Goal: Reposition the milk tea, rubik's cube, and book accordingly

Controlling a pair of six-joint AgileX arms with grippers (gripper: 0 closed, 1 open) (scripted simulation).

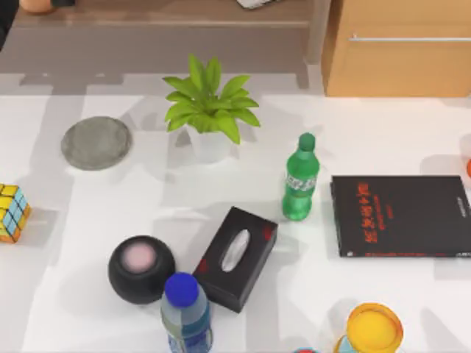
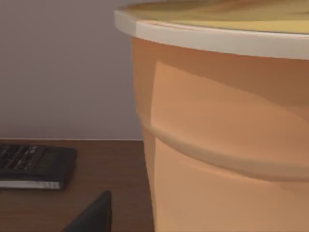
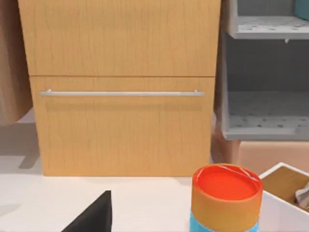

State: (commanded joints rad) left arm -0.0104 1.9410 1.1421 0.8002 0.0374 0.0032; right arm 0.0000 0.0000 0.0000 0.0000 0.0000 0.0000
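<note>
The milk tea (image 2: 227, 145), a tapered orange cup with a pale flat top, stands very close in the left wrist view on a brown wooden ledge. It also peeks in at the top view's far left corner (image 1: 37, 6). A dark fingertip (image 2: 94, 217) of my open left gripper is beside the cup, with a gap between them. The rubik's cube (image 1: 12, 212) sits at the table's left edge. The book is on the right side of the top view. A dark fingertip (image 3: 94, 217) of my open right gripper hangs over the white table, facing a wooden drawer.
On the table are a plant (image 1: 210, 107), grey coaster (image 1: 96, 142), black sphere (image 1: 141, 268), black tissue box (image 1: 235, 257), blue-capped bottle (image 1: 185, 312), green bottle (image 1: 300, 179), black book with red characters (image 1: 401, 215) and yellow round-topped thing (image 1: 374, 329). An orange-topped can (image 3: 226, 198) stands by the wooden drawer (image 3: 123, 87).
</note>
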